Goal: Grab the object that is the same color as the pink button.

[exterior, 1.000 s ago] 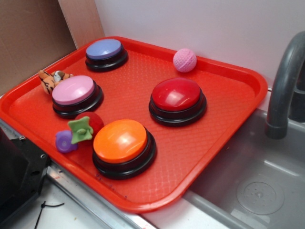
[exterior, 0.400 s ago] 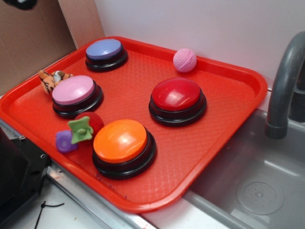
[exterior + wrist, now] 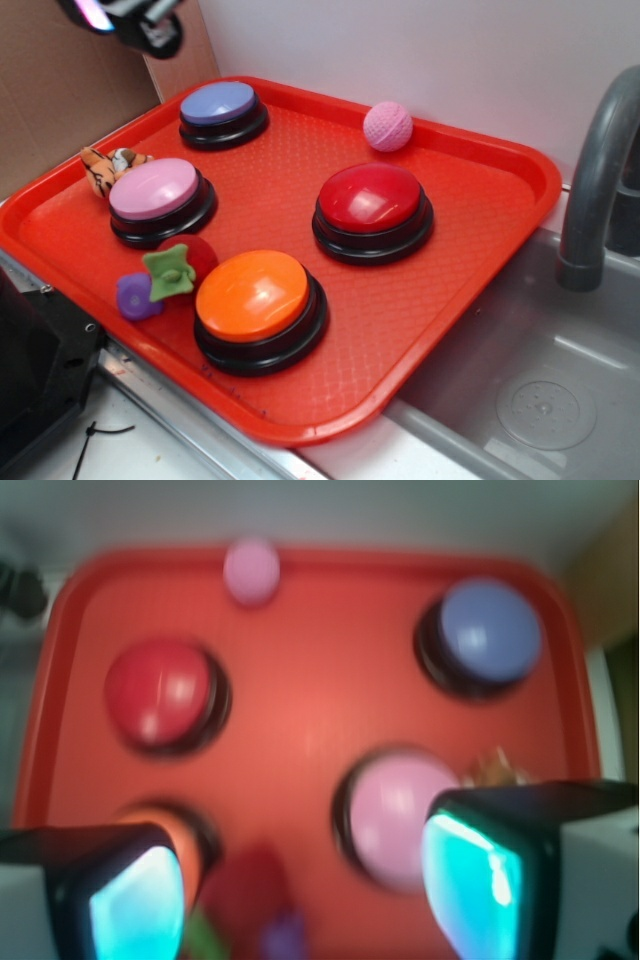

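**Inspector:** Pink ball [image 3: 388,126] is the target: small, dimpled, lying on the red tray [image 3: 480,250] at its far edge, close to the rim and the white wall. It matches the top of the pink button [image 3: 155,189], which stands toward the tray's left side.

**Supervisor:** Any contact made?

**Inspector:** None. The gripper [image 3: 128,20] shows at the top left corner of the exterior view, high above the tray's far left corner and near the lavender-blue button [image 3: 219,103]. It is well apart from the ball. The wrist view is blurred, but its two fingers [image 3: 130,900] stand wide apart with nothing between them: hand released, empty.

**Supervisor:** Obstructions?

**Inspector:** The ball sits by itself; the red button [image 3: 372,198] is the closest item, nearer the camera. The orange button [image 3: 254,295] and the small toys at the near left are well clear of it.

**Supervisor:** Progress, then?

**Inspector:** In my judgement, only the start. Travel across to the far edge, descent over the ball, closing and lifting are all outstanding. The ball may roll against the rim if nudged.
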You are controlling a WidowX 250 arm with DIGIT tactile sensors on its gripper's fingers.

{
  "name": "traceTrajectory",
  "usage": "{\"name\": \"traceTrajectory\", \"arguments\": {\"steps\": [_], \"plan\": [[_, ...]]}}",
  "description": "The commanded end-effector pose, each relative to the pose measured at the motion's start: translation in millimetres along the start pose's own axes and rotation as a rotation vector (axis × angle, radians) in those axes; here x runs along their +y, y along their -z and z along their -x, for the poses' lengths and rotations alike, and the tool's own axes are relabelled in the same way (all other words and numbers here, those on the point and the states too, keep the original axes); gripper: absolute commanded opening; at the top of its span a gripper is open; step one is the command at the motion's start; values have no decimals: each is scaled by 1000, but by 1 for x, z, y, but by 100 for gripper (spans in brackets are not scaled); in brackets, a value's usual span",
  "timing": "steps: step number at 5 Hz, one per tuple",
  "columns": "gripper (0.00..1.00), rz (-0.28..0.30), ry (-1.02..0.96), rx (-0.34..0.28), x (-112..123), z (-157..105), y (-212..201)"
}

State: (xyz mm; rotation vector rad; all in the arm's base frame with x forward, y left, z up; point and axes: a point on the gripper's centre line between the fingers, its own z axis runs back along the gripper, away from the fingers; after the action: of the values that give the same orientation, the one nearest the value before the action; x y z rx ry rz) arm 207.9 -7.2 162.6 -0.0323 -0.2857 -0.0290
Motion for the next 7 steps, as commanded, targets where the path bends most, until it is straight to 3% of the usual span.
{"name": "traceTrajectory", "arguments": {"steps": [1, 2, 3, 4, 5, 7], "plan": [[100, -37, -65, -160, 5, -66, 51], [100, -65, -80, -161, 3, -85, 70], [100, 1, 8, -171, -9, -102, 92], [100, -11, 56, -153, -22, -114, 111], [100, 26, 82, -154, -29, -118, 126], [100, -12, 103, -97, -37, -120, 144]]}}
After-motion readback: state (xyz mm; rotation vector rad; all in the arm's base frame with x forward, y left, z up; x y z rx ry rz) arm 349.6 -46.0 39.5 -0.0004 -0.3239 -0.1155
